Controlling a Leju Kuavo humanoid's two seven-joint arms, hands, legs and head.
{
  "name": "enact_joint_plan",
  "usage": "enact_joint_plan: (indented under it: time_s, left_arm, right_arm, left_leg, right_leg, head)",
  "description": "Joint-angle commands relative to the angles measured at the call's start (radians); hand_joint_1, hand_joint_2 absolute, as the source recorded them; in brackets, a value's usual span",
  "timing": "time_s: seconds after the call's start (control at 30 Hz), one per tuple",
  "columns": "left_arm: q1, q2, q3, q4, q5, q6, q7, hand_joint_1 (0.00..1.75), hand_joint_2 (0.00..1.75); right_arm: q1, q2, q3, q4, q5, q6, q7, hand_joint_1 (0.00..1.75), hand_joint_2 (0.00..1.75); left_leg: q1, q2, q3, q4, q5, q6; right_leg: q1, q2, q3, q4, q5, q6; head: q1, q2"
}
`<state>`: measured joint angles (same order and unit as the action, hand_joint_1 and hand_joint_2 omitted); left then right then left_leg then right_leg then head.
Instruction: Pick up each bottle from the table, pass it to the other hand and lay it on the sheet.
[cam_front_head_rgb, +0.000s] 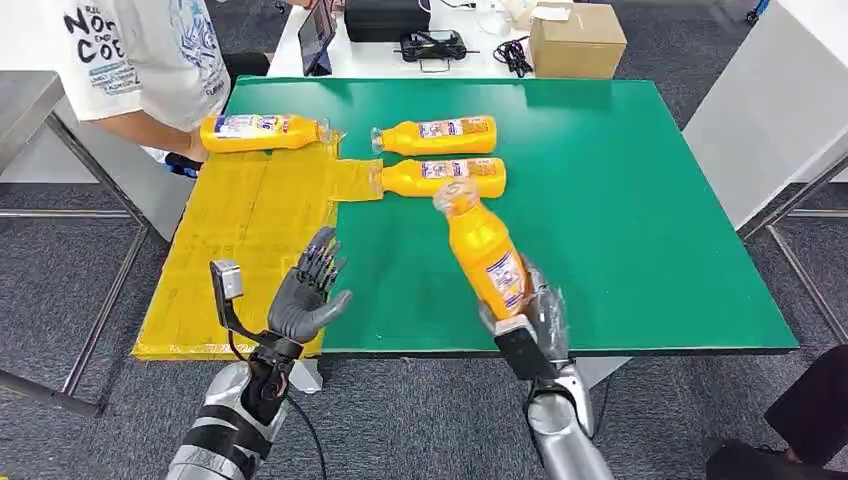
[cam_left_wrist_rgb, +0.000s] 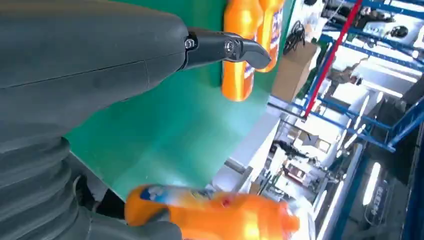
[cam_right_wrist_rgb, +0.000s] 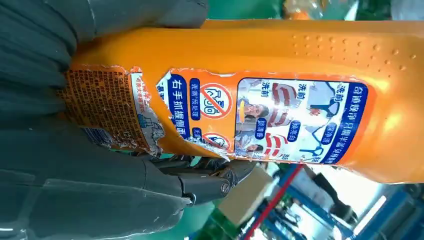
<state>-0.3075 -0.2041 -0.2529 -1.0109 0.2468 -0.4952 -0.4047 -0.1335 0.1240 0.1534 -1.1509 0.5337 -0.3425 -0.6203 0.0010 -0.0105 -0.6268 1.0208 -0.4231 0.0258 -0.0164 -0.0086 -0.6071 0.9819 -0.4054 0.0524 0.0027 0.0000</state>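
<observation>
Gripping bottle (cam_front_head_rgb: 487, 258) in right hand (cam_front_head_rgb: 535, 318), left hand (cam_front_head_rgb: 305, 293) seemingly empty

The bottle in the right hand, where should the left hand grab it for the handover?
Probably around the upper body, just below the cap. The right hand grips the bottle at its lower, labelled end, so the upper part stands bare, tilted away over the mat. The left hand waits open on the robot's left, so it would come in from that side.

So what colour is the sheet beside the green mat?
Yellow; the sheet shows best in the head view.
</observation>
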Motion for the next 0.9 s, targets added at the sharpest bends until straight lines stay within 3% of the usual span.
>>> enact_joint_plan:
  time_s: [0.03,0.6,0.9]
  left_arm:
    - [-0.016,0.070,-0.111,-0.015,0.049,-0.034,0.015,0.00,1.75]
    - [-0.037,0.064,-0.158,0.018,0.011,-0.017,0.002,0.00,1.75]
    - [-0.045,0.057,-0.164,0.050,0.015,-0.014,0.005,0.00,1.75]
  right_arm:
    - [-0.043,0.057,0.092,0.211,0.000,0.059,-0.026,1.75,1.75]
    - [-0.107,0.128,0.256,0.252,0.016,0.093,-0.038,1.75,1.75]
    - [-0.137,0.155,0.370,0.380,0.021,0.076,-0.022,1.75,1.75]
  left_leg:
    - [0.001,0.003,0.006,-0.001,-0.002,-0.001]
    - [0.001,0.004,0.006,0.000,-0.003,-0.002]
    - [0.001,0.003,0.007,-0.001,-0.002,-0.002]
  right_leg:
    - [0.001,0.003,0.005,-0.001,-0.001,-0.002]
    - [0.001,0.004,0.005,0.000,-0.002,-0.003]
    - [0.002,0.003,0.005,-0.001,-0.001,-0.002]
  head:
    - [0.000,0.000]
    - [0.000,0.000]
    - [0.000,0.000]
